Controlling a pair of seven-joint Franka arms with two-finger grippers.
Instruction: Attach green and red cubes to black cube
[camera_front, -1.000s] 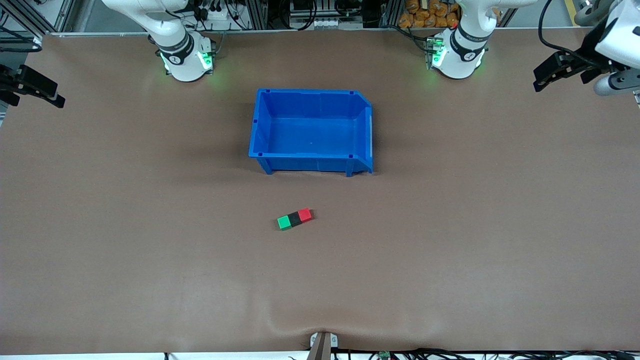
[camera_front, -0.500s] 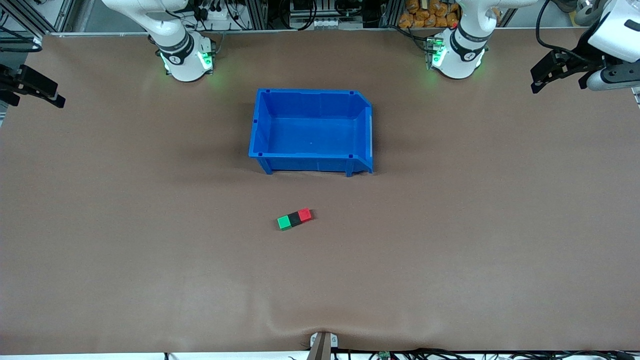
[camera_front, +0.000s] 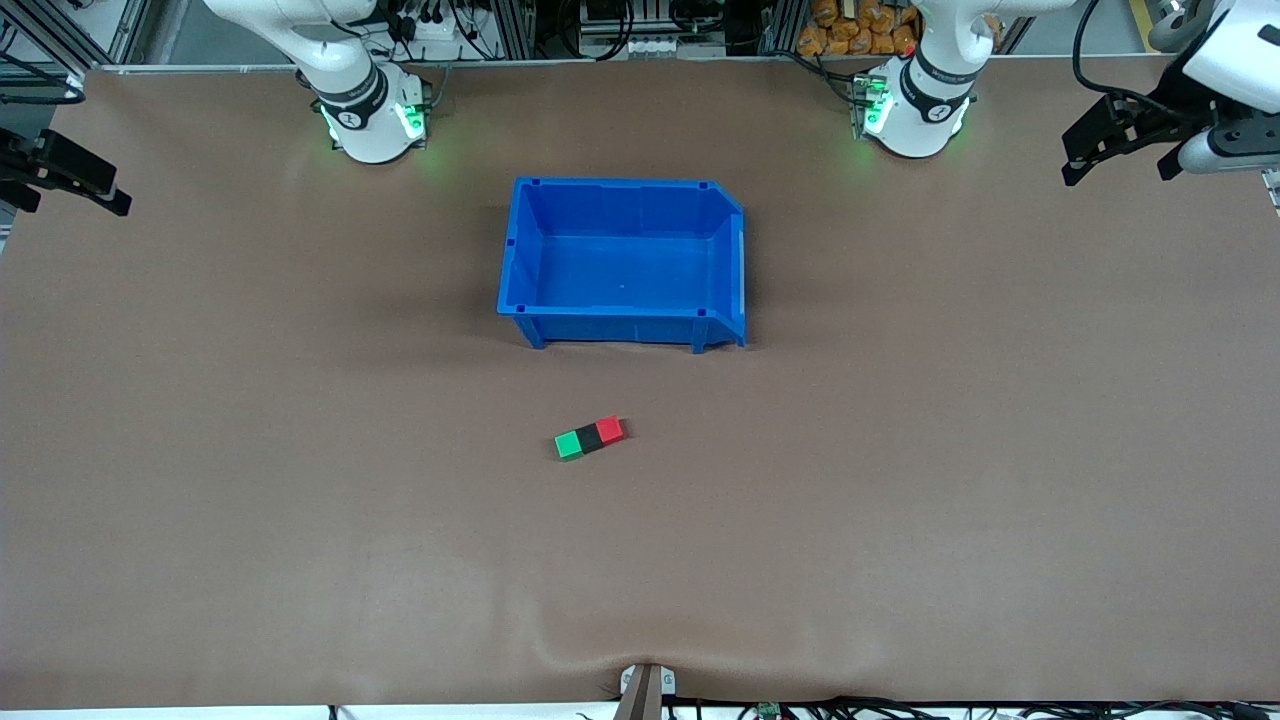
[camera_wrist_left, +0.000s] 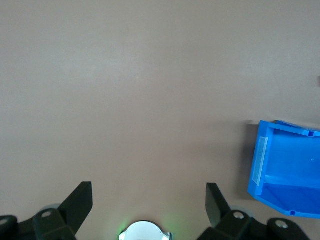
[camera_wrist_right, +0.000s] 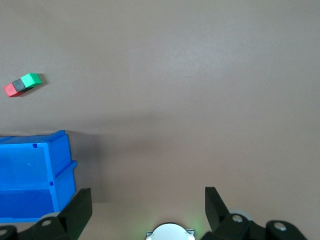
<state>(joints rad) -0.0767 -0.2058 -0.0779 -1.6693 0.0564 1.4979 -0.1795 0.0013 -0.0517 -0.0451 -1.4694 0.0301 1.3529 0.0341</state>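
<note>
Nearer the front camera than the blue bin (camera_front: 622, 260), on bare brown table (camera_front: 300, 500), the three cubes lie in one short row: green cube (camera_front: 569, 444) at the end toward the right arm, black cube (camera_front: 589, 437) in the middle, red cube (camera_front: 610, 429) at the end toward the left arm. Each coloured cube touches a face of the black one with no visible gap, and the row sits slightly skewed to the table edge; judged from this, the joining looks done, black serving as the shared core. The right wrist view shows the same row apart from the bin, nothing resting on it. Left gripper (camera_front: 1115, 140) hangs high over the left arm's end of the table, fingers spread wide and holding nothing; its wrist view shows only bare table and a corner of the bin at the right edge. Right gripper (camera_front: 70, 180) sits over the right arm's end, likewise spread and empty. Both are well apart from the row, a placement that reads as a parked pose, leaving the assembly untouched and unobstructed. Bin is empty, not involved here. Whether the cubes are truly bonded or merely abutted cannot be told.
</note>
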